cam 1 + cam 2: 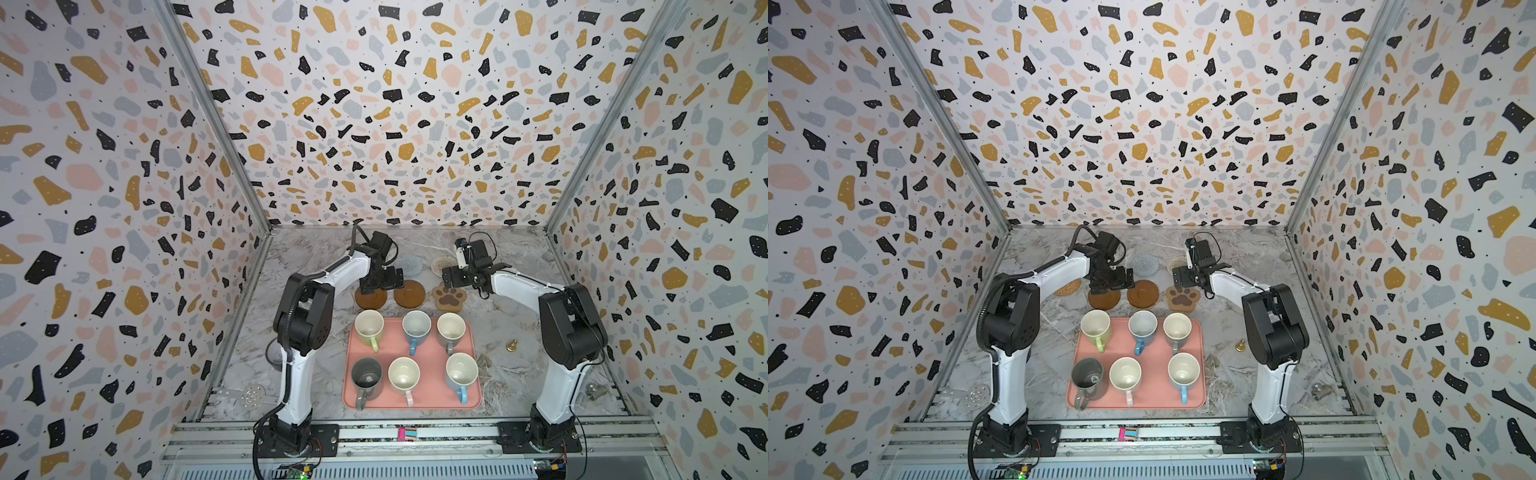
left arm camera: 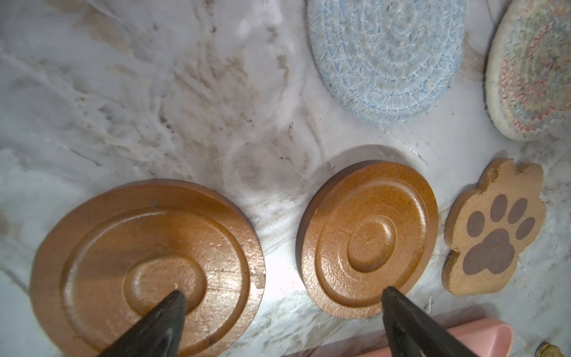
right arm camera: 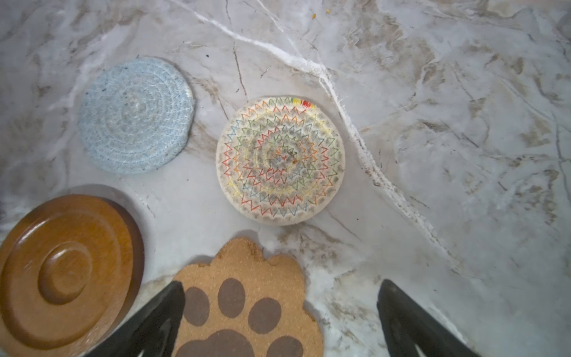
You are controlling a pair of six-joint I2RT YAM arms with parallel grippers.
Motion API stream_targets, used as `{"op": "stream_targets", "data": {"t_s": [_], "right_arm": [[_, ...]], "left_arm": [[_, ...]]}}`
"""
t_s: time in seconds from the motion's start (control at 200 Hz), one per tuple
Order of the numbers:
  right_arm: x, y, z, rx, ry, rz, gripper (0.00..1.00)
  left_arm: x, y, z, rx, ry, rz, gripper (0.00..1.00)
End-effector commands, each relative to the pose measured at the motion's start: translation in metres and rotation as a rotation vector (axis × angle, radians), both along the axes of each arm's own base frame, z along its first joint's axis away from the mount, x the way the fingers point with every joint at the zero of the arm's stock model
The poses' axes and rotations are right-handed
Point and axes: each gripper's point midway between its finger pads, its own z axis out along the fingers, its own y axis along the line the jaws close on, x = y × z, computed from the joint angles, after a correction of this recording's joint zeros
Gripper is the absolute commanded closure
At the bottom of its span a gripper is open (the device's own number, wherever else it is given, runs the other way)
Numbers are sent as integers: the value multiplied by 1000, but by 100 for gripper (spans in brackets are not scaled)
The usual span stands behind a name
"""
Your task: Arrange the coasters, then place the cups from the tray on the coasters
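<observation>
Hanging wide open and empty, the left claw (image 1: 380,282) spreads its fingers above the two brown wooden discs. In the left wrist view one fingertip (image 2: 168,313) sits over the middle of the left disc (image 2: 148,269) and the other over the near edge of the right disc (image 2: 369,238). The right claw (image 1: 453,277), just as wide and holding nothing, hangs over the paw-shaped coaster (image 1: 449,298), which lies just beside the right disc in the row nearest the tray (image 1: 428,351). Behind that row, toward the back wall, lie the blue-grey woven round (image 1: 409,265) and the cream woven round (image 3: 279,160), stitched with coloured zigzags, near each other but apart. A tan woven round (image 1: 1067,287) shows beside the left arm in a top view. The salmon-pink tray sits at the near middle of the marbled worktop (image 1: 507,374) and carries all six mugs upright in two rows. The light green mug (image 1: 369,326), blue mug (image 1: 416,326) and light grey mug (image 1: 451,328) stand at the back. The dark grey mug (image 1: 366,376), pale pink mug (image 1: 404,374) and second blue mug (image 1: 461,372) stand in front, handles turned toward the near edge. A small brass object (image 1: 511,345) stands on the worktop to the right of the tray.
</observation>
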Motion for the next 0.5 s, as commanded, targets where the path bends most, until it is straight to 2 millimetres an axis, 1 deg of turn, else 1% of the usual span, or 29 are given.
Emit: {"op": "stream_targets", "data": {"t_s": [0.0,0.14,0.28,0.36,0.491], "right_arm": [[5,-3,6,5,11,-47,1],[9,-1,8,24,11,-62,1],[11,0,11,33,-3,-69,1],[14,-2,11,20,-13,-67,1],[21,0,11,15,-12,-65,1]], "left_arm": [[4,2,-2,24,9,-42,0],[-1,17,-13,78,40,-33,0],[-2,26,-24,69,47,14,0],[4,29,-28,56,36,41,0],[16,28,-33,51,24,49,0]]}}
